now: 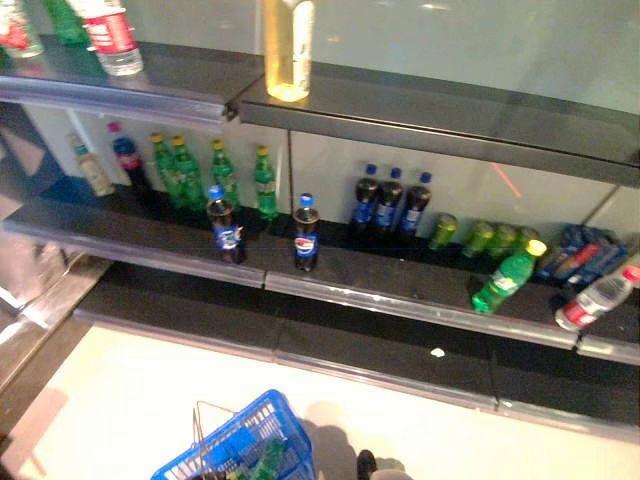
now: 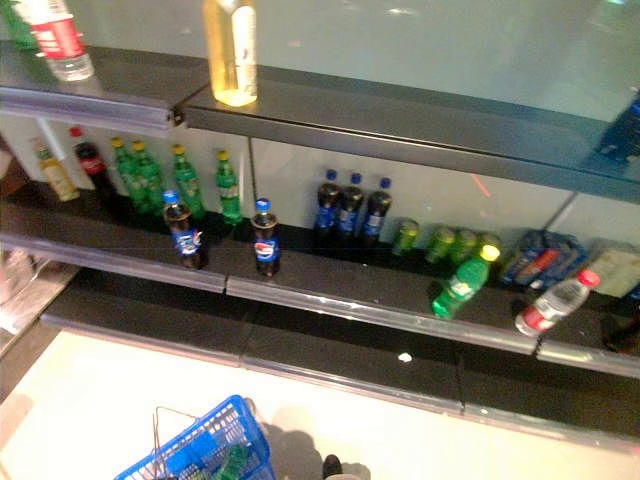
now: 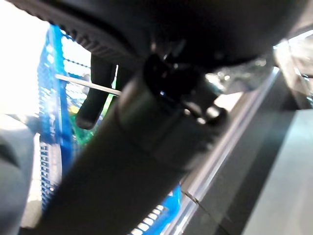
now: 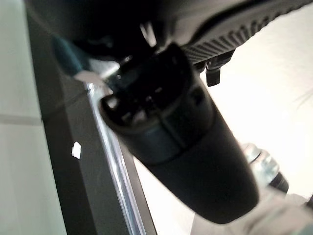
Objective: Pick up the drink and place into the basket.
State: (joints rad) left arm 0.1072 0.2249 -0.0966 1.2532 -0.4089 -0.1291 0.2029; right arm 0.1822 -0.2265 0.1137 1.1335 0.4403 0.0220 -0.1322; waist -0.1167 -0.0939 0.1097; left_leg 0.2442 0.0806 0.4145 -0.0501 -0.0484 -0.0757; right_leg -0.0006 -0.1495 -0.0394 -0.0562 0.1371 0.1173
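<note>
Drinks fill the middle shelf [image 1: 400,290]. Two dark cola bottles [image 1: 305,235] with blue caps stand at its front edge. A green bottle [image 1: 505,280] and a clear water bottle [image 1: 600,298] stand at the right. The blue wire basket [image 1: 240,445] shows tilted at the bottom, with a green bottle [image 1: 268,460] inside. Of my hands, only the left just appears in the eye views. In the left wrist view my left hand [image 3: 95,93] curls a finger over the basket's wire handle [image 3: 68,81]. My right hand [image 4: 186,147] hangs over the floor by the shelf's edge, thumb straight, holding nothing.
Green bottles [image 1: 180,175] and more cola bottles [image 1: 390,200] stand at the shelf's back, with green cans [image 1: 480,238] and blue packs [image 1: 580,250] to the right. A tall yellow bottle [image 1: 288,50] stands on the top shelf. The low black shelf [image 1: 380,360] juts out over the pale floor.
</note>
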